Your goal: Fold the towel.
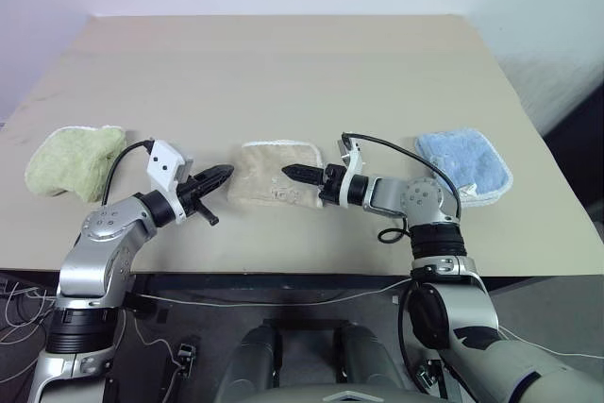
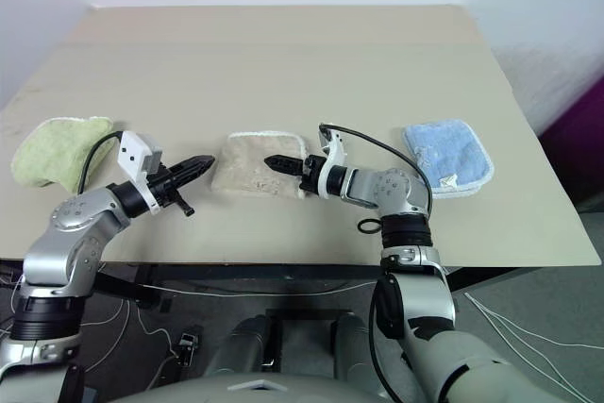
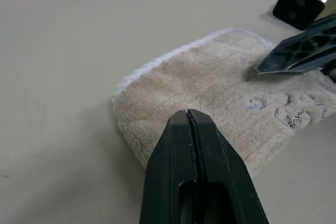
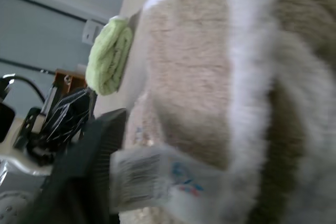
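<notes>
- Left eye view is showing a beige-tan terry cloth towel with white corded edging [image 1: 274, 175] lying folded into a small, rounded-corner rectangle near the front edge of a wide, pale beige tabletop [image 1: 283, 63], roughly midway between the two arms.
- Left gripper [image 1: 221, 175] is hovering just beside the towel's left edge, pointing toward it; the left wrist view is showing its two black fingers [image 3: 194, 171] pressed flat together with nothing between them, and their tip is sitting just short of the towel's near edge [image 3: 210, 93].
- Right gripper [image 1: 294, 173] is reaching in from the right, its black tips lying over the right half of the towel's top surface. Whether the fingers are apart or together cannot be told from the head views; the tips are reading as one narrow dark point.
- Right wrist view is showing a black finger [image 4: 84, 166] next to a small white printed tag [image 4: 157, 182], with the towel's white edging [image 4: 241, 51] running across the tan pile. Whether the tag is being pinched cannot be told.
- Small light-green fuzzy cloth [image 1: 75, 159], crumpled, is lying at the table's left side, well apart from the towel.
- Small light-blue cloth with a white border [image 1: 464, 165] is lying flat at the right side, beyond the right arm's forearm.
</notes>
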`<action>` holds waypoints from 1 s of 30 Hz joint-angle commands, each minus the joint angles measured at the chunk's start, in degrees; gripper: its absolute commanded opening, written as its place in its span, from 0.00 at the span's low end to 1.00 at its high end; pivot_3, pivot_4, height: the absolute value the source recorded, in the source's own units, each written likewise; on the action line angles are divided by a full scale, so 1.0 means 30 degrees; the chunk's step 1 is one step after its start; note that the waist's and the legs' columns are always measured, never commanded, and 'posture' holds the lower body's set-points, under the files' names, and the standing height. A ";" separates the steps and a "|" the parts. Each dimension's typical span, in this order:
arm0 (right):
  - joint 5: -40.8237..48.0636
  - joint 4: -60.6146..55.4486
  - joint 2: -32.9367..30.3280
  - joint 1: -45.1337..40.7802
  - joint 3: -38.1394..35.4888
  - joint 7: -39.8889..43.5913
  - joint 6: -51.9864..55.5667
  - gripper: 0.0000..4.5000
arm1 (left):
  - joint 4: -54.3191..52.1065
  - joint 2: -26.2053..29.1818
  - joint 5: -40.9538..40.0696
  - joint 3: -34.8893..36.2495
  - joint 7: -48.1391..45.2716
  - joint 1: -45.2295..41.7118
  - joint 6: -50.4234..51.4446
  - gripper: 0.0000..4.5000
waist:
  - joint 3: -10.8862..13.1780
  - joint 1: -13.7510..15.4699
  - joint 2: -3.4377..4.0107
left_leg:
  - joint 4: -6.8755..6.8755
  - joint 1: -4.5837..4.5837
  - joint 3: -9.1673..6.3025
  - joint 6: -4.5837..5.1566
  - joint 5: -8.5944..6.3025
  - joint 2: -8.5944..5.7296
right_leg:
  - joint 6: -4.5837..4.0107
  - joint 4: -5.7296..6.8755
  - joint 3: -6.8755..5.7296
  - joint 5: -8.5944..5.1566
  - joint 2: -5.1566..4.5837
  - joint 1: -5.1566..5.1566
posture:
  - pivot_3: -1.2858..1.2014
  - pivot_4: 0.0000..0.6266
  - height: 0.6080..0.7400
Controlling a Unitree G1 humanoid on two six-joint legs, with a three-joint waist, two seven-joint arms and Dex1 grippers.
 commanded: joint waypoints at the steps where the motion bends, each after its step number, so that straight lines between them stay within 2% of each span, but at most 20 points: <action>1: 0.0644 -0.0969 0.0153 0.0181 -0.0579 -0.0257 0.0416 0.49 | -0.0794 0.0022 -0.0245 0.0137 0.0084 0.0026 -0.0017 0.00 | 0.0000 0.0030 0.0000 | 0.0000 0.0000 -0.0001 0.0000 0.0000 0.0000 | 0.0000 0.0000 -0.0001 0.0000 0.0001 0.0000 | 0.52 0.24 1.00; 7: 0.1597 -0.2351 0.0514 0.0633 -0.1792 -0.1168 0.0974 0.02 | -0.0463 -0.0043 -0.0171 -0.0134 -0.0029 -0.0347 -0.0054 0.00 | 0.0000 0.0067 0.0000 | 0.0000 -0.0002 -0.0001 0.0000 0.0000 -0.0002 | 0.0000 -0.0001 -0.0001 0.0000 -0.0001 0.0002 | 0.52 0.24 1.00; 8: 0.1820 -0.2618 0.0604 0.0680 -0.2034 -0.1379 0.1059 0.00 | -0.0393 -0.0053 -0.0158 -0.0191 -0.0064 -0.0416 -0.0068 0.00 | 0.0000 0.0068 0.0000 | 0.0000 -0.0002 -0.0001 0.0000 0.0000 -0.0002 | 0.0000 -0.0001 -0.0001 0.0000 -0.0001 0.0003 | 0.52 0.24 1.00; 13: 0.3106 -0.4174 0.1155 0.0881 -0.3548 -0.2867 0.1282 0.00 | -0.0213 -0.0094 -0.0141 -0.0400 -0.0162 -0.0610 -0.0110 0.00 | 0.0003 0.0072 0.0004 | 0.0000 -0.0003 -0.0001 0.0000 0.0000 -0.0004 | 0.0000 -0.0001 0.0000 0.0000 -0.0004 0.0002 | 0.52 0.24 1.00; 16: 0.4587 -0.5859 0.0936 0.0663 -0.5578 -0.4777 0.0914 0.00 | -0.0143 -0.0244 -0.0116 -0.0525 -0.0169 -0.0800 -0.0079 0.00 | 0.0010 0.0118 0.0016 | 0.0000 -0.0004 0.0001 0.0001 -0.0001 -0.0006 | 0.0000 -0.0004 0.0000 0.0000 -0.0008 0.0003 | 0.52 0.24 1.00; 22: 0.7832 -0.8341 -0.1266 -0.0421 -0.9901 -0.9745 -0.1029 0.00 | 0.0286 -0.0649 -0.0077 -0.1013 -0.0395 -0.1255 -0.0142 0.00 | 0.0020 0.0192 0.0032 | 0.0002 -0.0014 0.0002 0.0002 -0.0001 -0.0016 | 0.0001 -0.0009 -0.0003 0.0000 -0.0017 0.0004 | 0.52 0.24 1.00; 26: 0.8575 -0.9284 -0.2756 0.0067 -1.1237 -1.2742 -0.2450 0.00 | 0.0894 -0.1001 0.0061 -0.1617 -0.0709 -0.1821 -0.0333 0.00 | 0.0021 0.0111 0.0034 | -0.0002 -0.0015 0.0002 0.0004 -0.0001 -0.0008 | 0.0001 -0.0014 -0.0003 -0.0001 -0.0009 0.0007 | 0.52 0.24 1.00; 30: 0.9619 -1.0129 -0.2759 0.1633 -1.2118 -1.7250 -0.3011 0.00 | 0.1643 -0.1373 0.0226 -0.2214 -0.1069 -0.2638 -0.0574 0.00 | 0.0021 0.0065 0.0035 | -0.0003 -0.0014 0.0013 0.0007 0.0001 0.0005 | -0.0001 -0.0008 0.0005 -0.0001 0.0002 0.0009 | 0.52 0.24 1.00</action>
